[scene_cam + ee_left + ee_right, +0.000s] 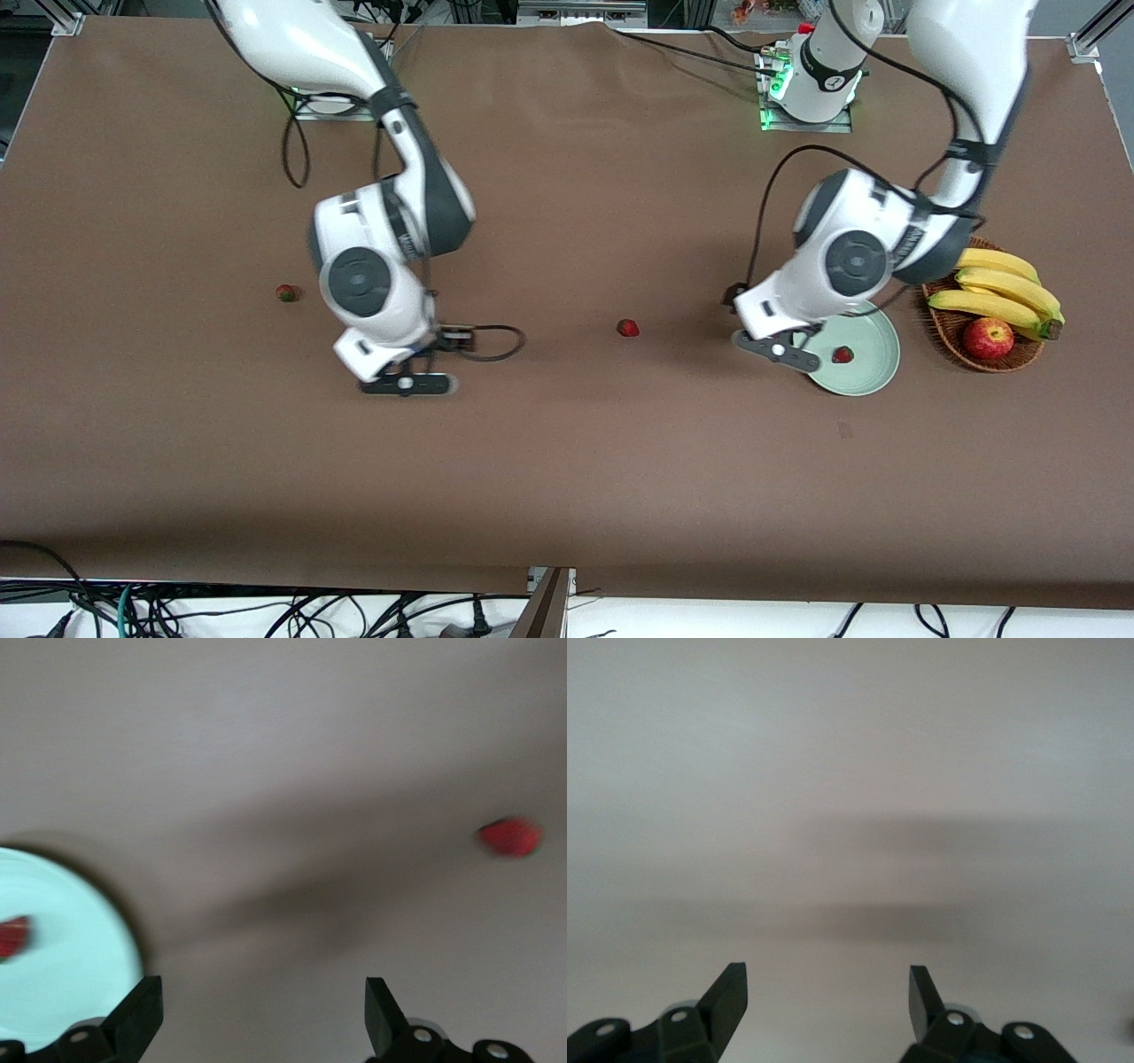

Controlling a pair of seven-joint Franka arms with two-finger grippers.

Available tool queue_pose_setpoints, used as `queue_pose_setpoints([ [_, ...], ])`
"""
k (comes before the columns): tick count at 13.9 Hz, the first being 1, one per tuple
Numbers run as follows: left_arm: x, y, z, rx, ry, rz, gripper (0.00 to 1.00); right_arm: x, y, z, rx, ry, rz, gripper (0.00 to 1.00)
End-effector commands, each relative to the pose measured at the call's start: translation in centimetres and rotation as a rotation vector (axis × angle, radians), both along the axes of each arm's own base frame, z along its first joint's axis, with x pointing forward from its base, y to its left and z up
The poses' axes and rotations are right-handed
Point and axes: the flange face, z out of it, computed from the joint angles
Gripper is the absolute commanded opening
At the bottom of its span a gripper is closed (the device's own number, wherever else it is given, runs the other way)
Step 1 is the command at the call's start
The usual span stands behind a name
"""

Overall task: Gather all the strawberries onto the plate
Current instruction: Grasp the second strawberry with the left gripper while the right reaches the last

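A: Report the strawberries and the plate.

B: One strawberry (842, 354) lies in the plate (873, 377), a shallow mint-green dish at the left arm's end of the table, just beside the wicker basket (952, 332) that holds bananas (1005, 288) and an apple (989, 338). A second strawberry (628, 328) lies on the bare brown table (567, 487) about midway between the two arms, well apart from the plate. A third strawberry (285, 292) lies toward the right arm's end of the table, farthest of all from the plate.

A: Progress?

B: By judgement, one of three is collected; two are left.

A: State of the left gripper.

B: The left gripper (778, 350) hangs at the plate's rim, on the side toward the middle strawberry. Its fingers (142, 1014) stand wide apart with nothing between them. The left wrist view shows part of the plate with its berry, and the middle strawberry farther off on the cloth.

A: State of the right gripper.

B: The right gripper (407, 385) hangs high over bare table between the middle and third strawberries. Its fingers (731, 997) are spread and hold nothing; the right wrist view shows only cloth under them.

A: Remaining procedure?

B: Most likely each arm takes the berry nearer to it, and both berries must be carried to the plate.
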Motion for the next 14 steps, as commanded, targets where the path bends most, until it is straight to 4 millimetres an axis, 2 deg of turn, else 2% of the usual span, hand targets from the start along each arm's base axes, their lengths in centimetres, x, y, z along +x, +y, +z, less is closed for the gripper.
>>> queue_pose_setpoints([
  [1,0.4,-5.6,-3.8,-0.018,-0.008,0.154,1.00,-3.6,-9.9,0.2,0.018,0.079,0.083,0.82],
  [3,-0.6,-9.2,-6.2,-0.051,-0.045,0.262,1.00,-4.7,-16.8,-2.5,0.008,0.116,0.146,0.82],
  [4,-1.2,-10.9,-7.5,-0.069,-0.061,0.304,1.00,-5.5,-19.5,-3.9,0.006,0.113,0.178,0.82],
  [5,-1.4,-11.6,-8.9,-0.078,-0.078,0.322,1.00,-6.5,-21.5,-5.3,0.003,0.100,0.192,0.82],
  [7,-1.6,-12.2,-11.1,-0.072,-0.131,0.288,1.00,-8.4,-23.5,-7.9,0.015,0.092,0.178,0.82],
  [9,-2.3,-13.3,-12.5,-0.084,-0.142,0.296,1.00,-9.4,-25.3,-9.3,0.044,0.108,0.159,0.82],
  [10,-2.8,-14.0,-13.0,-0.086,-0.138,0.303,1.00,-10.0,-25.9,-10.1,0.059,0.116,0.149,0.82],
  [12,-2.9,-14.1,-13.1,-0.081,-0.138,0.308,1.00,-11.5,-26.8,-12.0,0.077,0.104,0.135,0.82],
  [14,-2.7,-13.8,-12.9,-0.083,-0.140,0.314,0.60,-12.1,-27.5,-13.0,0.071,0.098,0.148,0.82],
])
